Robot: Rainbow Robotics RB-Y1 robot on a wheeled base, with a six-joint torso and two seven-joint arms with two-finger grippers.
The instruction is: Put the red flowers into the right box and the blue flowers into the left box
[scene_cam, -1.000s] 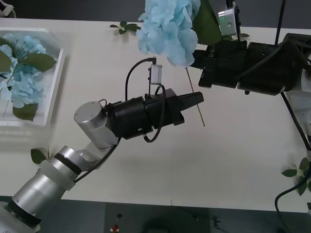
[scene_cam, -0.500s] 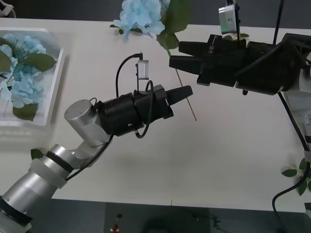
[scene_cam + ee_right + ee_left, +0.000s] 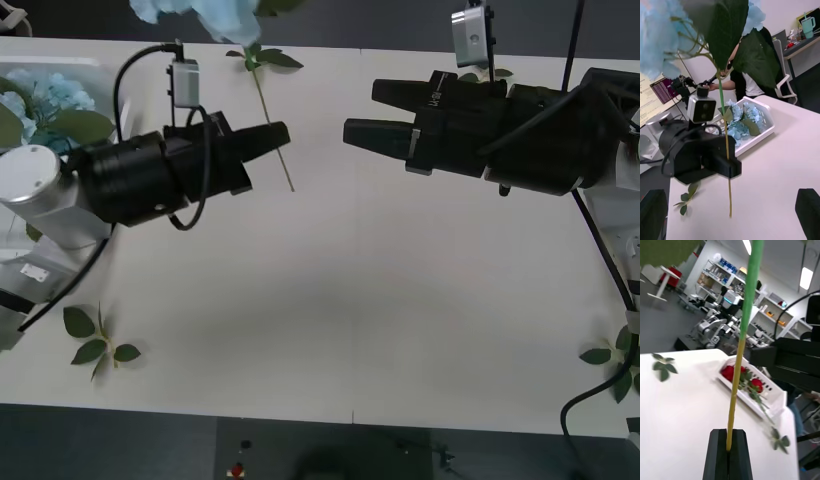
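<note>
My left gripper (image 3: 278,136) is shut on the thin stem of a blue flower (image 3: 200,14), whose pale head rises past the table's far edge. In the left wrist view the shut fingers (image 3: 719,450) pinch the stem's yellowish lower end. The left box (image 3: 75,64) lies at the far left, partly behind my left arm, with more blue flowers (image 3: 48,100) inside. My right gripper (image 3: 360,112) hangs open and empty to the right of the stem. The right box (image 3: 779,394) holds red flowers (image 3: 728,372). The right wrist view shows the held blue flower (image 3: 666,41) and the left box (image 3: 765,129).
Loose leaf sprigs lie on the white table near the front left (image 3: 100,345), at the far edge by the stem (image 3: 265,57) and at the right edge (image 3: 610,355). A person sits behind the left box in the right wrist view.
The blue flower has passed from my right gripper to my left one. The right gripper has opened and let go. The left arm has carried the flower leftward towards the left box.
</note>
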